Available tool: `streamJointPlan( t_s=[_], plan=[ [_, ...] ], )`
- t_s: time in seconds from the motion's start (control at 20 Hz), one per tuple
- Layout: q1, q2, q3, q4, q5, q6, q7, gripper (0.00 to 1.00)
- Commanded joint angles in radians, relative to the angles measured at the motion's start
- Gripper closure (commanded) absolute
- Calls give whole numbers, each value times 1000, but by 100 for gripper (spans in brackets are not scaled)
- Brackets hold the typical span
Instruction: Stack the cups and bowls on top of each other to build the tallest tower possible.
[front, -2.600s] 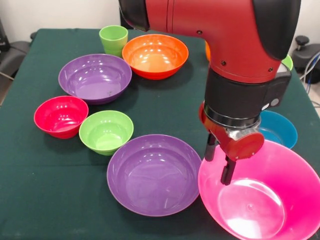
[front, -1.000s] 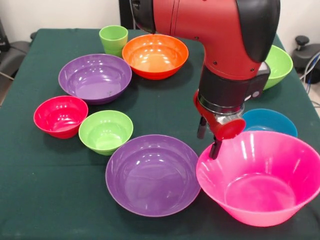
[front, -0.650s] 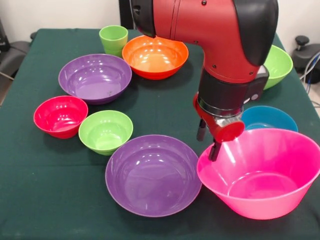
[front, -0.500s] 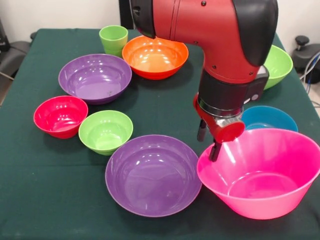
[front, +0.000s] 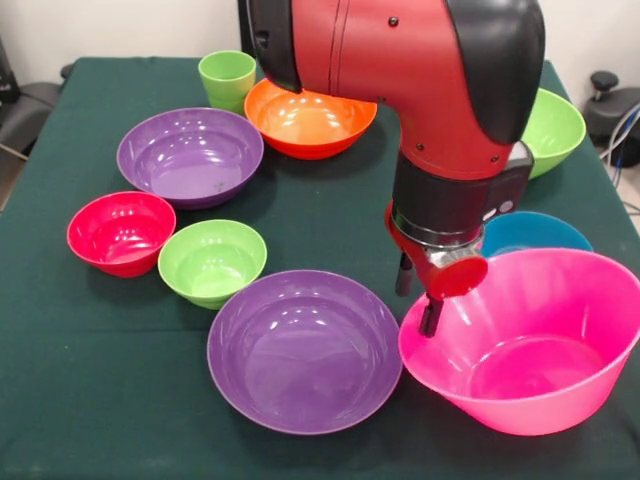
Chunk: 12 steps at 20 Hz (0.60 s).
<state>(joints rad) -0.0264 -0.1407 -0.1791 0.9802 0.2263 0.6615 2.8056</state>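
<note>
Gripping the rim of the huge pink bowl (front: 530, 345), the gripper (front: 417, 295) has its jaws closed on the bowl's wall, one finger inside and one outside, tilting it up at the worktop's (front: 100, 400) near right, just beside a large purple bowl (front: 304, 350).
</note>
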Motion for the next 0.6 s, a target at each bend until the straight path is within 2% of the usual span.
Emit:
streamJointPlan(
  t_s=[0.05, 0.45, 0.6],
  plan=[
    [-42, 71, 196, 0, -65, -34, -205, 0],
    [-84, 56, 281, 24, -92, -61, -286, 0],
    [-83, 46, 287, 39, -92, -63, -259, 0]
  ],
)
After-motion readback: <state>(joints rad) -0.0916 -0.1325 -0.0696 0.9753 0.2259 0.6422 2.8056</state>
